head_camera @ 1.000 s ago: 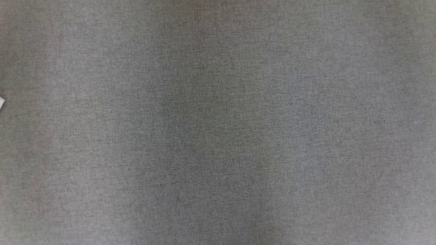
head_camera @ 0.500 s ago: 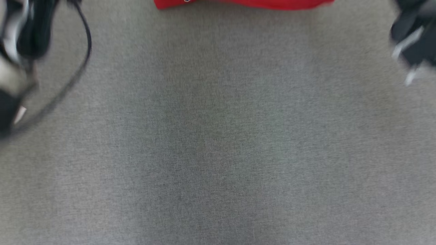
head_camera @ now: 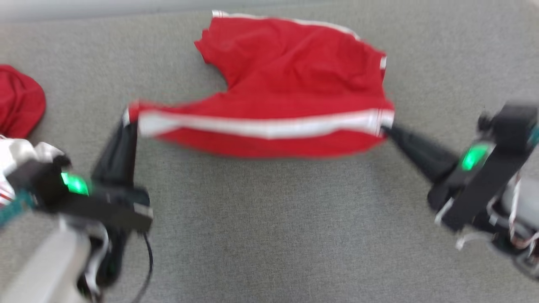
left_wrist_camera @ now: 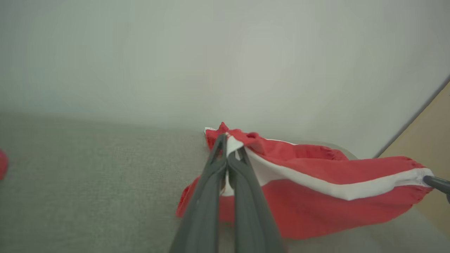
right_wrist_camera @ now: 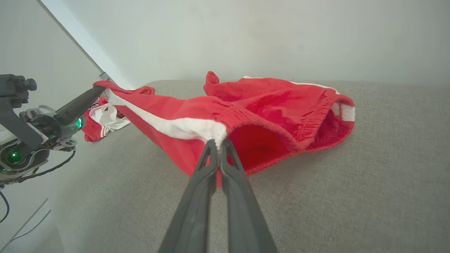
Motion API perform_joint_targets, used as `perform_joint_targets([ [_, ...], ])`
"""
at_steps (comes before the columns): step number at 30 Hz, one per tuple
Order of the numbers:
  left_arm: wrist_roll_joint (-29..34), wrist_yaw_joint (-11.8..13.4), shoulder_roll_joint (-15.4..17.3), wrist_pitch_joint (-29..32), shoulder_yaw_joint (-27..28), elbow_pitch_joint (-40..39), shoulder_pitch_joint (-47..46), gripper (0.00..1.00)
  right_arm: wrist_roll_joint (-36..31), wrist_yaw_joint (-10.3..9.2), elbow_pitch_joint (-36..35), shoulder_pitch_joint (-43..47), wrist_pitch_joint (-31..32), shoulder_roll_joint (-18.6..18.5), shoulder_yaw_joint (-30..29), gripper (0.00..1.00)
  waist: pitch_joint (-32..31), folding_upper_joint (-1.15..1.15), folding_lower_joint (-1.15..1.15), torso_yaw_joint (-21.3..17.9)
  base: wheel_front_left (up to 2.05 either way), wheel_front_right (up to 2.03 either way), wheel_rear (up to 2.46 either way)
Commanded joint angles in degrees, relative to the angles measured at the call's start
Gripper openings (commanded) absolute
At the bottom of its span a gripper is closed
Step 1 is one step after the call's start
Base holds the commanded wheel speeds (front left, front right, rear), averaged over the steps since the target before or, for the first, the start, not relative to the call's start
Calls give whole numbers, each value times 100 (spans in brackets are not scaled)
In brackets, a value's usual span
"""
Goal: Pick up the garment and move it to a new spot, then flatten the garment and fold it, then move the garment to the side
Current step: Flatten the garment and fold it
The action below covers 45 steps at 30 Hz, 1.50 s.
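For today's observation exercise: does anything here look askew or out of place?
The red shorts aren't flat: left gripper and right gripper hold the white-striped edge taut while the rest sags crumpled. Another red garment lies bunched far left.

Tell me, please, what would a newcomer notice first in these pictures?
The red garment with its white band stands out, stretched above the middle of the grey surface. The left gripper is shut on its left end and the right gripper on its right end. Another red cloth lies at the far left.
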Motion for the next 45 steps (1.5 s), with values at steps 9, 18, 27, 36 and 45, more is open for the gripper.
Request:
perform_joint_targets([
  [9,327,-364,-643,-13,418,312,1557,0,-138,9,190,1362,-20,95,-107,0,-474,1,2,47,0,0,0],
  [18,824,-599,-1252,-14,1209,652,2686,0,-443,9,491,2822,-19,308,-767,0,-783,1,2,-48,0,0,0],
  [27,1269,-759,-1614,-15,1679,681,3233,0,-794,9,250,3906,-20,433,-1091,0,-884,1,2,-84,0,0,0],
  [36,1573,-812,-1601,-14,1819,492,3328,0,-790,9,-16,4373,-20,617,-1454,0,-939,1,2,-164,0,0,0],
  [45,1859,-833,-1072,377,1526,208,2312,0,-687,9,-286,4226,-20,770,-2002,0,-856,1,2,-403,0,0,0],
])
